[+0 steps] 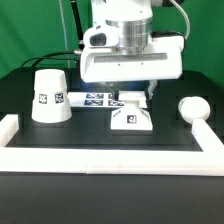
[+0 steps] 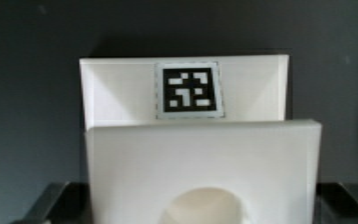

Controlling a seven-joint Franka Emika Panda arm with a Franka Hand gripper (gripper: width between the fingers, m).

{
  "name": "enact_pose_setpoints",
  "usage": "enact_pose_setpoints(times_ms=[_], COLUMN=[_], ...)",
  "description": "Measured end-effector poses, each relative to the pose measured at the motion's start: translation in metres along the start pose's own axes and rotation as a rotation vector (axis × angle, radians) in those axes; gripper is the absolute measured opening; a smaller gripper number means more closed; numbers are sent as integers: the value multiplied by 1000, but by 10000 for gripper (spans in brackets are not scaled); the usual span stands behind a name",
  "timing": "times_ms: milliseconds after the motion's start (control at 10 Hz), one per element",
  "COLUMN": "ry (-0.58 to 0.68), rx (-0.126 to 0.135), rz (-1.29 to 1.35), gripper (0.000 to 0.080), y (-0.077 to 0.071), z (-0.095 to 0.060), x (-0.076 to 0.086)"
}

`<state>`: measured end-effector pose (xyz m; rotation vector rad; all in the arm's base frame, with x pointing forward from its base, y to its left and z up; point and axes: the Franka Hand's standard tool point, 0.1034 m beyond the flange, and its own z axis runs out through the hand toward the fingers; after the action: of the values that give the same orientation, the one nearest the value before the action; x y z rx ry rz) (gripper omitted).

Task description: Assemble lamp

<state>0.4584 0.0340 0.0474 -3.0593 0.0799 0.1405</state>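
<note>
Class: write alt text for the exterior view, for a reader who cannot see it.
A robot gripper hangs over a small white base. A cup-shaped shade stands at the exterior view's left, a bulb at its right.

You have the base [image 1: 131, 120] at the middle of the table [image 1: 100, 136], directly under the gripper [image 1: 131, 97]. The shade [image 1: 50, 97] stands at the exterior view's left, with the marker board [image 1: 98, 98] between the two. The bulb [image 1: 190, 106] lies well apart at the right, and the border rail [image 1: 110, 158] runs in front.
</note>
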Motion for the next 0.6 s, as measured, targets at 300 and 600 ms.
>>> enact_pose_setpoints(times_ms=[300, 600], ry=[40, 88], rx=[9, 17], rz=[-7, -28], gripper=[534, 534], y=[-18, -51], z=[-3, -5], x=[43, 83])
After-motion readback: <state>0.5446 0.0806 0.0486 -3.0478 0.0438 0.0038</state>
